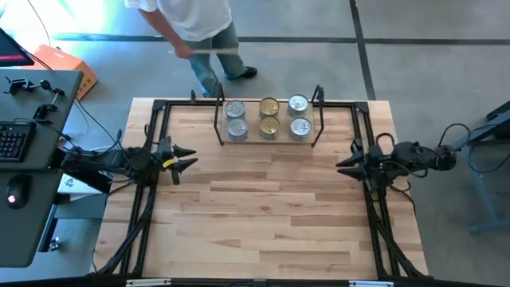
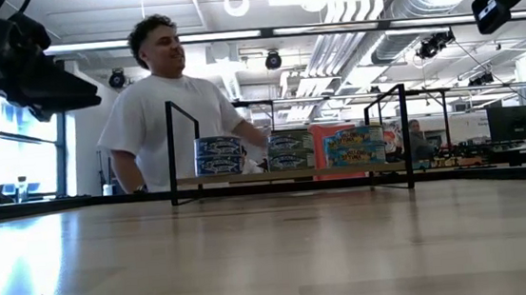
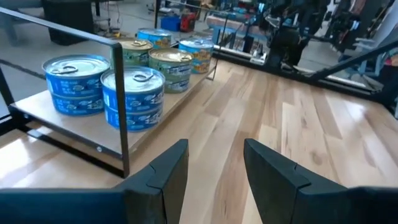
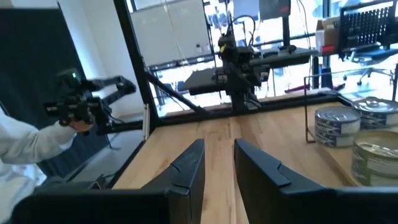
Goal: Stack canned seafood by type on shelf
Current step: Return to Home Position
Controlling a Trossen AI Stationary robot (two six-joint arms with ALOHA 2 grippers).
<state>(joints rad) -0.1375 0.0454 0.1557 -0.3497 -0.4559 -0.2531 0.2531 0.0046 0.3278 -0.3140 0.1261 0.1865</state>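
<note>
The shelf [image 1: 268, 137], a low light-wood board with black wire end frames, stands near the table's far edge. The canned seafood [image 1: 268, 117] sits on it in stacks in three columns: silver-lidded blue tins [image 3: 132, 93] on the left, gold-lidded tins [image 1: 269, 108] in the middle, silver-lidded tins [image 1: 299, 104] on the right. The same stacks [image 2: 287, 151] show in the low view. My left gripper [image 1: 188, 158] hovers open at the table's left side. My right gripper [image 1: 344, 165] hovers mostly shut at the table's right side. Both are well clear of the shelf and hold nothing.
A person in a white shirt [image 1: 194, 24] stands beyond the table's far edge, behind the shelf, holding a stick-like object [image 1: 209, 51]. A black frame [image 1: 148, 199] runs along the table's edges. Bare wooden tabletop [image 1: 263, 215] lies between the arms and toward the near edge.
</note>
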